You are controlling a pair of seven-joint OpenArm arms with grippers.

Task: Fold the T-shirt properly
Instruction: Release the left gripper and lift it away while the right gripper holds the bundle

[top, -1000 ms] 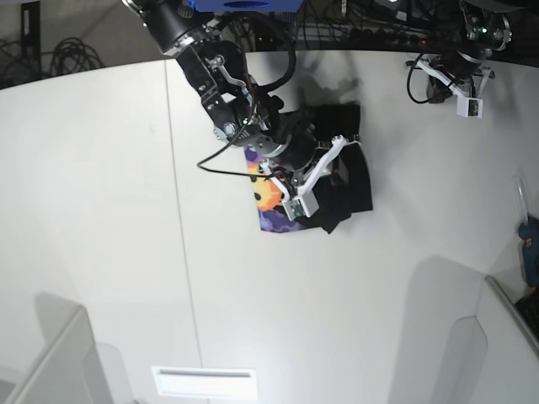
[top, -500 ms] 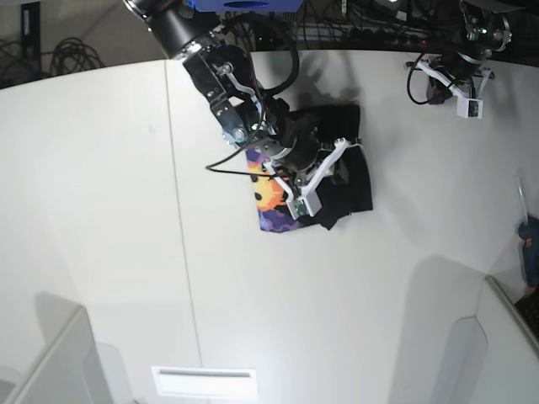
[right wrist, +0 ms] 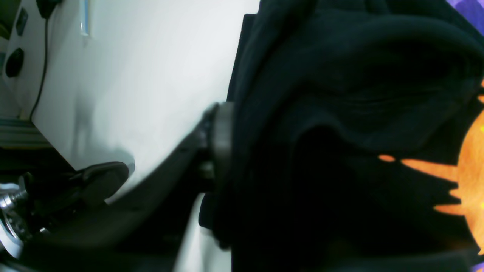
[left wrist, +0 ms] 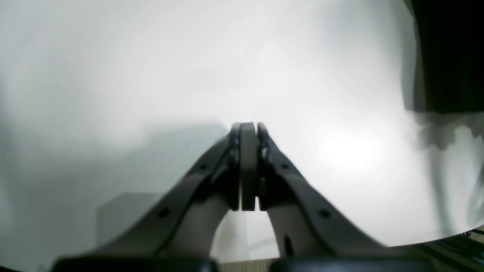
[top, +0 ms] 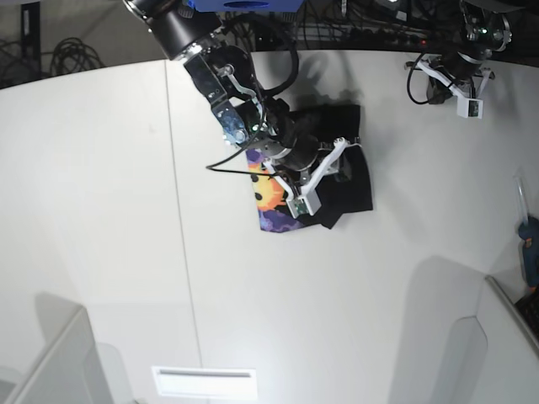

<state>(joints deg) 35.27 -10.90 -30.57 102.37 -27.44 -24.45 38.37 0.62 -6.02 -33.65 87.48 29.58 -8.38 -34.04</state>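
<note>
The T-shirt [top: 324, 181] lay bunched mid-tabletop [top: 101, 210], sun print showing. The right gripper [top: 324, 177] sat in its black folds, jaws unreadable. The left gripper [left wrist: 247, 166] idled far off, jaws pressed together. Likely mid-fold; next comes smoothing.

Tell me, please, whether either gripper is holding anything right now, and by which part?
The left gripper is shut on nothing, above bare table. The right gripper is in the black folds of the T-shirt; whether it grips them cannot be told.
</note>
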